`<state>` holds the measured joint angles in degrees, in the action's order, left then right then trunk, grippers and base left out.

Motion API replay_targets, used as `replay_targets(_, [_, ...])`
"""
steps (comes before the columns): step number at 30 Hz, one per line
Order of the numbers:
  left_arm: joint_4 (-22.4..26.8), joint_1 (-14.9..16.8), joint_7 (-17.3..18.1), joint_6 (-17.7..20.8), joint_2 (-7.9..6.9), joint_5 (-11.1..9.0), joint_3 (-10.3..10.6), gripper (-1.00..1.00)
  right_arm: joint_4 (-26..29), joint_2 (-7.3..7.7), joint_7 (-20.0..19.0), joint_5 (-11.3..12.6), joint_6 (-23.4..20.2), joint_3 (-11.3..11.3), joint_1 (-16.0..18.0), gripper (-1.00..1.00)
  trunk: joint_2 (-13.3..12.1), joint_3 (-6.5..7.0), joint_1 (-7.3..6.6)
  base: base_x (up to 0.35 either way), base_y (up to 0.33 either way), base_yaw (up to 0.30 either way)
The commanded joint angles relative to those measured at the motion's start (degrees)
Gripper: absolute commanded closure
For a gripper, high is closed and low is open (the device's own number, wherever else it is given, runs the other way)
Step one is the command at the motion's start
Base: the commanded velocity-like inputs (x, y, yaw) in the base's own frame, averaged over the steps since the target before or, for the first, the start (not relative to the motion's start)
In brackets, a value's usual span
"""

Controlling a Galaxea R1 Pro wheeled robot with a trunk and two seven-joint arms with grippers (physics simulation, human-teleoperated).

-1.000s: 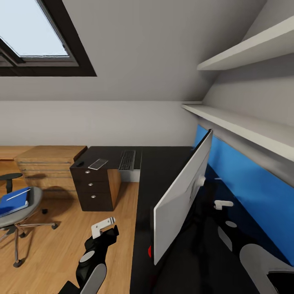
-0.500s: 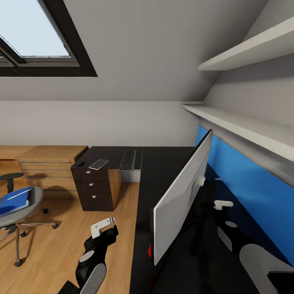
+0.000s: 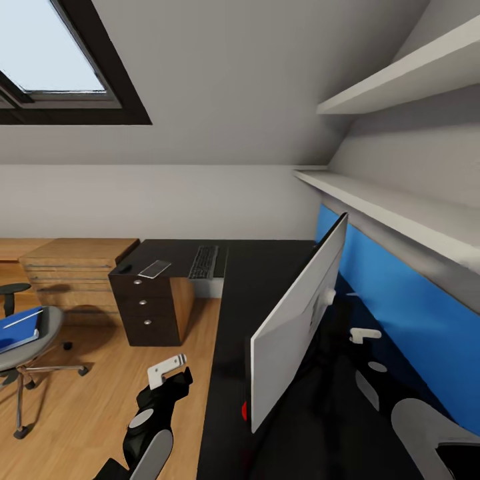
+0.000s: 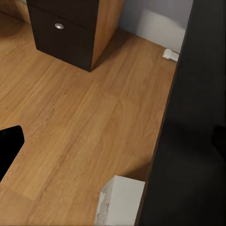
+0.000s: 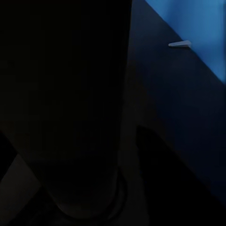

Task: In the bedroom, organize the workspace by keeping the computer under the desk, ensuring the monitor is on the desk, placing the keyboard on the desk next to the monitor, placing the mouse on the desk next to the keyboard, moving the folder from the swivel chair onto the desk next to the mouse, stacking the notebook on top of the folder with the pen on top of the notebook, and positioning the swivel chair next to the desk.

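Observation:
The monitor (image 3: 293, 327) tilts white back toward me over the black desk (image 3: 260, 273). My right gripper (image 3: 361, 333) is behind it, shut on its black stand (image 5: 80, 155). On the desk's far wing lie the keyboard (image 3: 203, 262), the grey notebook (image 3: 155, 268) and the mouse (image 3: 124, 269). The swivel chair (image 3: 40, 333) at far left carries the blue folder (image 3: 15, 331) with the white pen (image 3: 24, 317) on it. My left gripper (image 3: 167, 371) hangs over the floor beside the desk edge. A white boxy corner (image 4: 120, 202) shows there; I cannot tell if it is the computer.
The black drawer unit (image 3: 143, 307) stands under the far wing, with a light wood dresser (image 3: 77, 263) to its left. Open wood floor (image 3: 100, 400) lies between chair and desk. White shelves (image 3: 393, 200) and a blue wall panel (image 3: 413, 293) run along the right.
The whole room has slid slightly left in the picture, so the camera moved. The monitor and both arms keep their places in the view.

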<state>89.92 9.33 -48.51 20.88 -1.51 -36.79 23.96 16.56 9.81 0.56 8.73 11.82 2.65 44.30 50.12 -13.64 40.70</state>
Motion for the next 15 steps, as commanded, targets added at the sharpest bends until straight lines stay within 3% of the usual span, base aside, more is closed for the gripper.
replay_targets(1, [0.1,0.1,-0.4,0.2,-0.04,-0.3,0.1,-1.0,0.1,0.0,0.2,0.6,0.2,0.2,0.1,1.0,0.1,-0.07,0.01,0.036,-0.063,0.0])
replay_targets(7, [0.1,0.1,-0.4,0.2,0.0,-0.3,0.2,-1.0,0.0,-0.05,0.2,0.6,0.2,0.2,0.1,1.0,0.1,-0.07,0.01,0.022,-0.019,0.0])
replay_targets(15, [0.1,0.1,-0.5,0.1,0.01,-0.3,0.2,-1.0,-0.1,-0.14,0.2,0.6,0.2,0.2,0.1,1.0,0.1,-0.07,0.01,0.16,-0.001,0.0])
